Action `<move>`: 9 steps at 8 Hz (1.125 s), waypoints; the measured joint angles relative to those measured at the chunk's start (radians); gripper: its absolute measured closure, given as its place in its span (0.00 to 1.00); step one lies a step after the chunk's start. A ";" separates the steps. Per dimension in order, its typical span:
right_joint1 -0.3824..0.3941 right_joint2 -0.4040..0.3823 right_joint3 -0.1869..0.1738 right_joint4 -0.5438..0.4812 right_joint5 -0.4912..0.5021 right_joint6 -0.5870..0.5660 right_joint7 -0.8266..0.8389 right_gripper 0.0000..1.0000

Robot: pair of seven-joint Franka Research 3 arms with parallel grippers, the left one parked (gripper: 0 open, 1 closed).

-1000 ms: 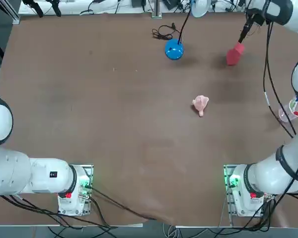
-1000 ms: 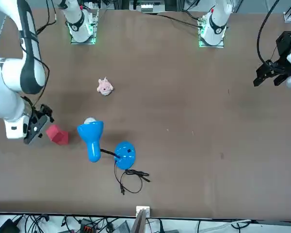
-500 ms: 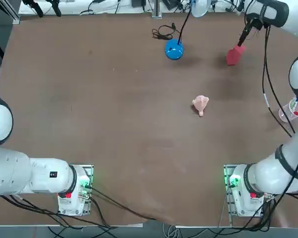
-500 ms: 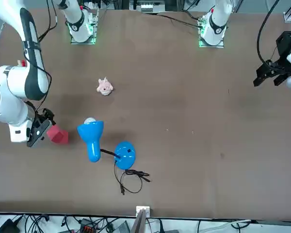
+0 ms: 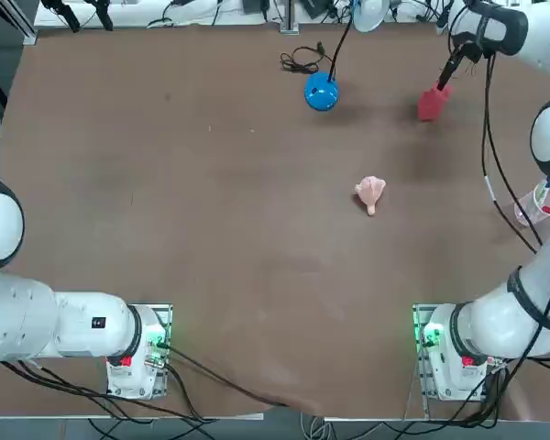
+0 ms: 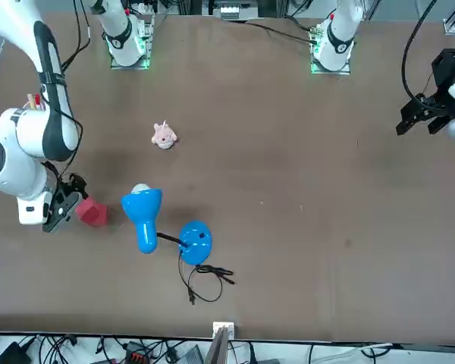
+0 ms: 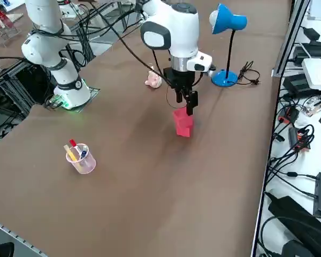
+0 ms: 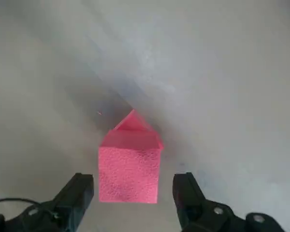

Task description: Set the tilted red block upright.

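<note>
1. The red block [image 8: 129, 175] sits on the table [image 5: 229, 229], near its far right corner.
2. The right gripper [image 8: 133, 200] hovers at the block, fingers spread wide on either side, gripping nothing.
3. The blue lamp [image 7: 224, 77] stands by the table's far edge, left of the block.

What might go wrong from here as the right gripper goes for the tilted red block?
The right gripper is open above the pinkish-red, matte block, not gripping it. Closing off-centre might pinch only one end, so the block could slip or swivel. Its pointed far end juts out, so a poorly aligned turn may leave it leaning again.
</note>
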 joint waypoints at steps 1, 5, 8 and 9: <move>0.000 0.002 0.000 -0.006 0.000 0.008 0.002 0.00; 0.000 0.020 0.000 -0.015 0.000 0.022 0.004 0.00; 0.001 0.037 0.000 -0.016 0.000 0.026 0.005 0.00; 0.001 0.043 0.000 -0.016 0.000 0.029 0.006 0.00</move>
